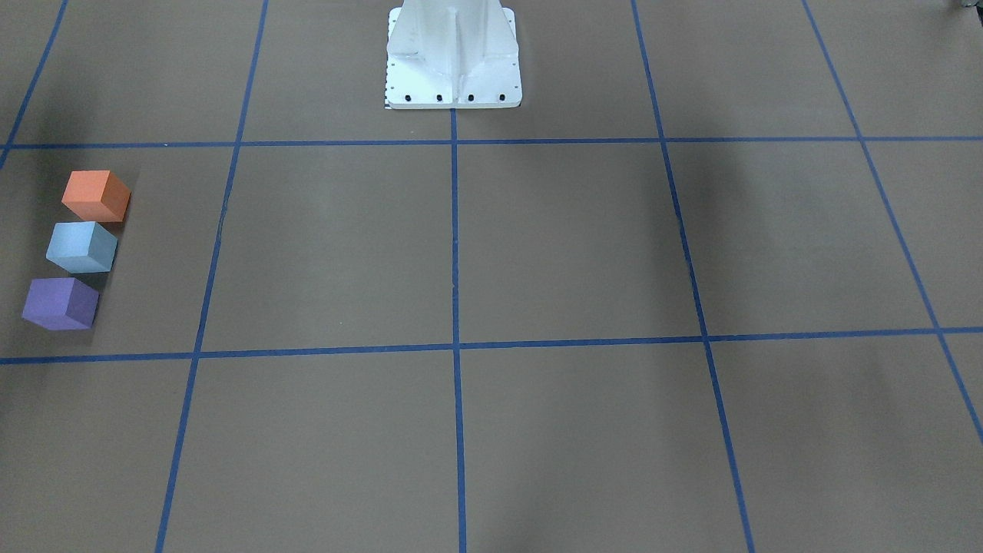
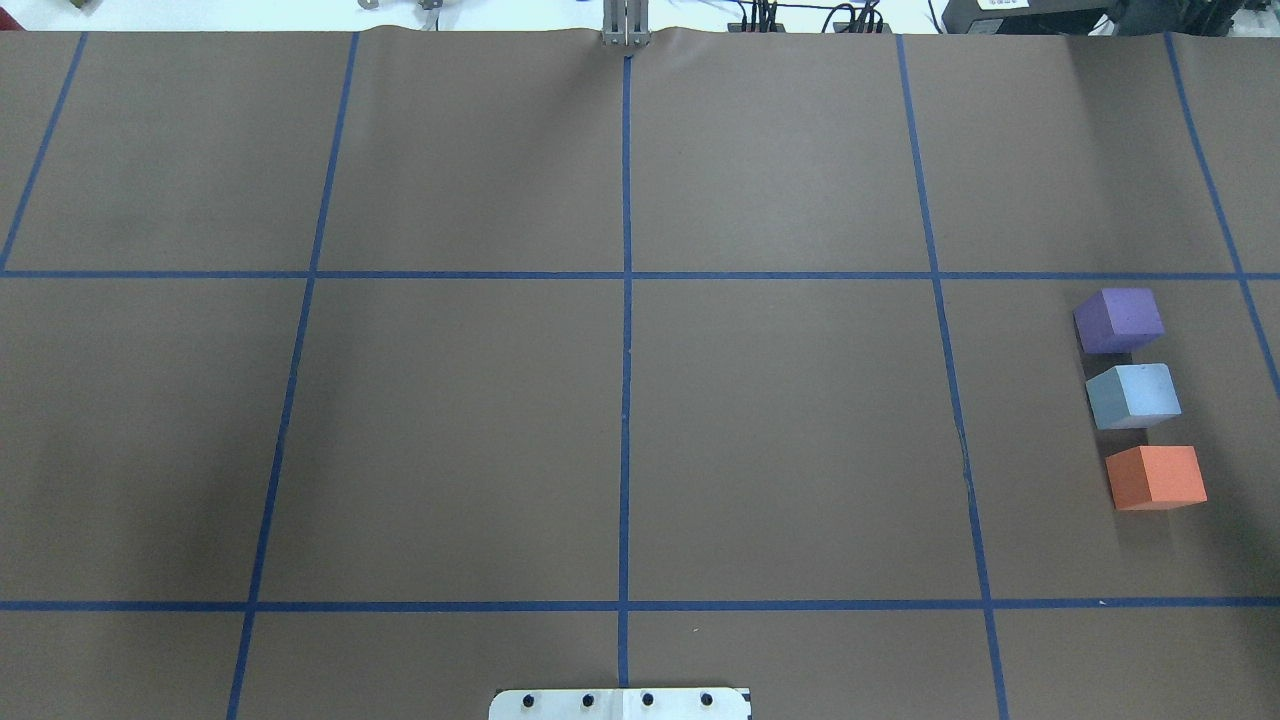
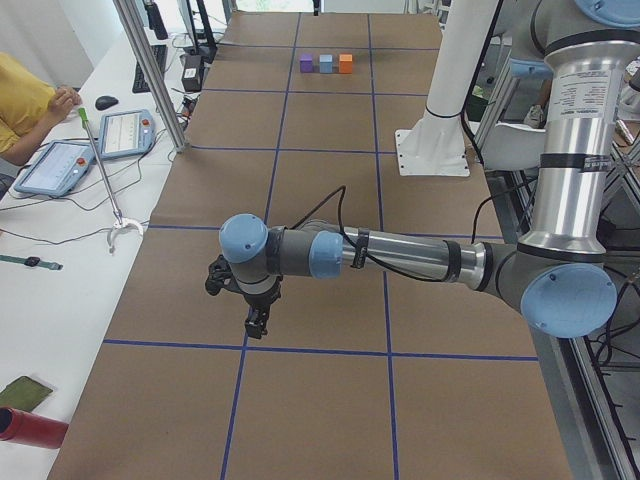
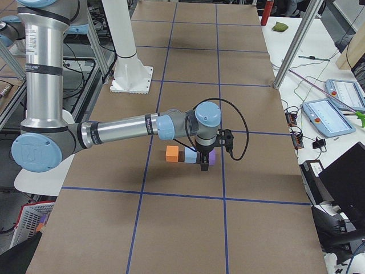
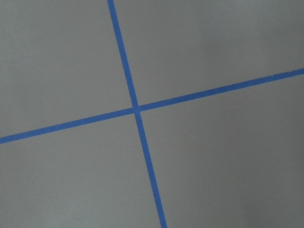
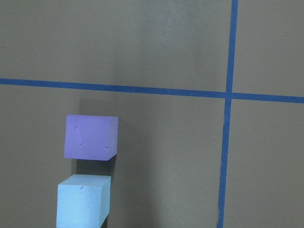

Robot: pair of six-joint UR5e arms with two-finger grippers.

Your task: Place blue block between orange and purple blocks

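The orange block, the blue block and the purple block stand in a row with small gaps, the blue one in the middle. In the overhead view they are at the right: purple block, blue block, orange block. The right wrist view shows the purple block and the blue block below. My right gripper hangs above the row; I cannot tell whether it is open or shut. My left gripper hangs over bare table far from the blocks; I cannot tell its state.
The white robot pedestal stands at the table's middle edge. Blue tape lines divide the brown table into squares. Tablets and a person sit at the side desk. A metal post stands by the table edge.
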